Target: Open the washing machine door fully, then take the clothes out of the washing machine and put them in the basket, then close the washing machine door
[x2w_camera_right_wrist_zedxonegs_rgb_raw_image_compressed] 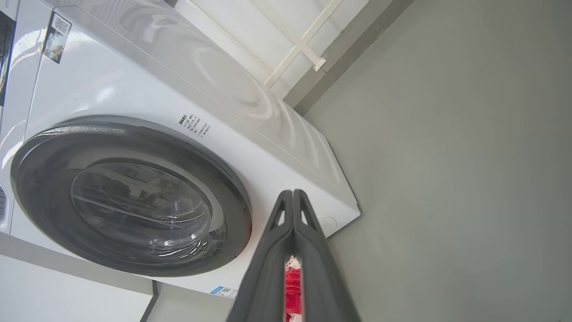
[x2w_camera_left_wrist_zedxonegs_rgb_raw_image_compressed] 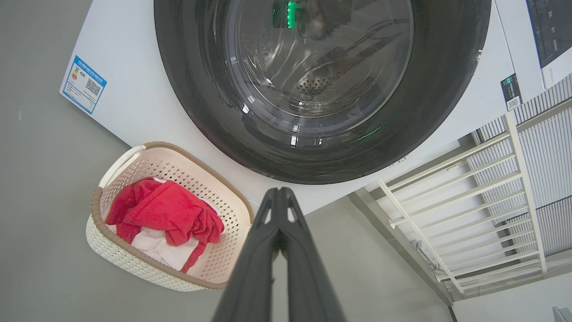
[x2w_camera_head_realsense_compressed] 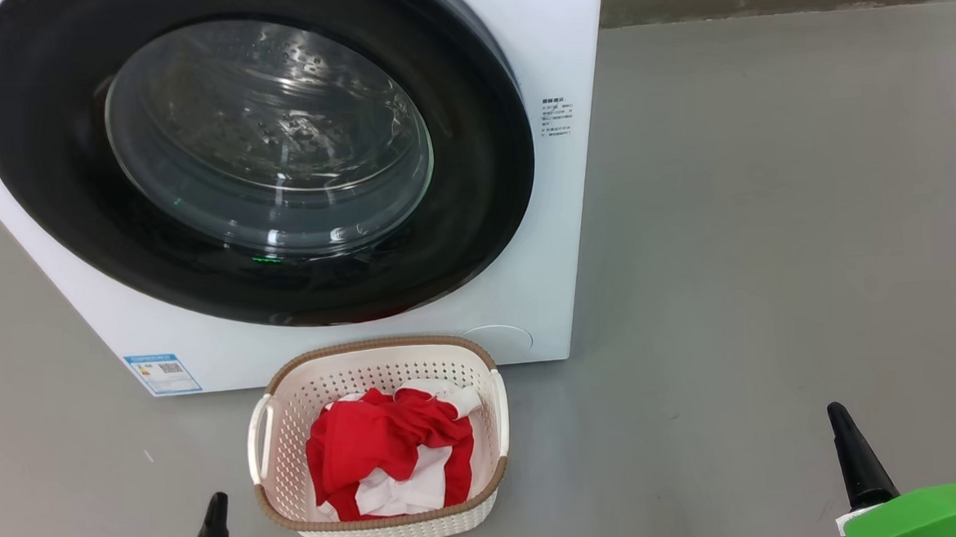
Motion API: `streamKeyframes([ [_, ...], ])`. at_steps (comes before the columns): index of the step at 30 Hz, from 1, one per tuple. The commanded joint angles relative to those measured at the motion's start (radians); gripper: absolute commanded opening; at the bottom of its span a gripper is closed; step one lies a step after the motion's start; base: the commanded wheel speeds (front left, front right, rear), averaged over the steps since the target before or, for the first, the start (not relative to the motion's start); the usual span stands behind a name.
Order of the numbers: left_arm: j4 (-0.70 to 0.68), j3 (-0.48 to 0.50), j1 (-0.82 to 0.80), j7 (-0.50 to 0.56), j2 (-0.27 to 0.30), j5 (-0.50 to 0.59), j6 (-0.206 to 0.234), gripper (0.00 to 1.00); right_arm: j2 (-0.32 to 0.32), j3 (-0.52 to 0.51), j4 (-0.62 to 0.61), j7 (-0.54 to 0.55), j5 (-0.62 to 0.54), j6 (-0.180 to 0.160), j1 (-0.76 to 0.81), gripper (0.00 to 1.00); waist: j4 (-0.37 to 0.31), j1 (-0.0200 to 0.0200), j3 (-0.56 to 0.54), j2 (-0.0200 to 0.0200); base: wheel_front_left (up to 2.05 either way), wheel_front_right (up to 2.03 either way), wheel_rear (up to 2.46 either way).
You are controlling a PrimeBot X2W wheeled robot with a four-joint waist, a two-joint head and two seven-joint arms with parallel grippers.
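While the red and white clothes (x2w_camera_head_realsense_compressed: 377, 450) lie heaped inside the basket (x2w_camera_head_realsense_compressed: 285, 409), the washing machine door (x2w_camera_head_realsense_compressed: 48, 185) sits flush against the washing machine (x2w_camera_head_realsense_compressed: 568, 43), its steel drum showing through the glass. The basket stands on the grey floor (x2w_camera_head_realsense_compressed: 769, 204) just in front of the machine, below the door. The left pincer (x2w_camera_left_wrist_zedxonegs_rgb_raw_image_compressed: 279, 192) and right pincer (x2w_camera_right_wrist_zedxonegs_rgb_raw_image_compressed: 292, 193) each have their fingers pressed together, gripping nothing. A white slatted rack (x2w_camera_left_wrist_zedxonegs_rgb_raw_image_compressed: 469, 201) stands beside the machine.
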Motion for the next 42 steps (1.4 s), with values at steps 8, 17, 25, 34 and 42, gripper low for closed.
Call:
streamKeyframes([
  [8,-0.018,0.030,-0.055,0.027,0.004,-0.099,-0.004,0.00,-0.013,0.007,-0.029,0.027,0.094,-0.001,-0.059,0.00,0.000,-0.0001,0.000,0.0000,0.00,0.00,0.00],
  [17,-0.015,0.035,-0.072,0.053,0.001,-0.197,-0.005,0.00,-0.014,0.005,-0.031,0.054,0.187,-0.001,-0.078,0.00,0.000,-0.0001,-0.001,0.0000,0.00,0.00,0.00],
  [25,-0.013,0.040,-0.087,0.076,-0.002,-0.284,-0.005,0.00,-0.014,0.003,-0.033,0.077,0.269,-0.001,-0.094,0.00,0.000,-0.0001,-0.002,0.0000,0.00,0.00,0.00],
  [34,-0.011,0.046,-0.104,0.101,-0.005,-0.382,-0.006,0.00,-0.014,0.000,-0.035,0.104,0.362,-0.001,-0.112,0.00,-0.001,-0.0001,-0.002,0.0000,0.00,0.00,0.00],
  [42,-0.009,0.051,-0.119,0.124,-0.008,-0.469,-0.006,0.00,-0.014,-0.001,-0.036,0.127,0.445,-0.001,-0.129,0.00,-0.001,-0.0001,-0.003,0.0000,0.00,0.00,0.00],
])
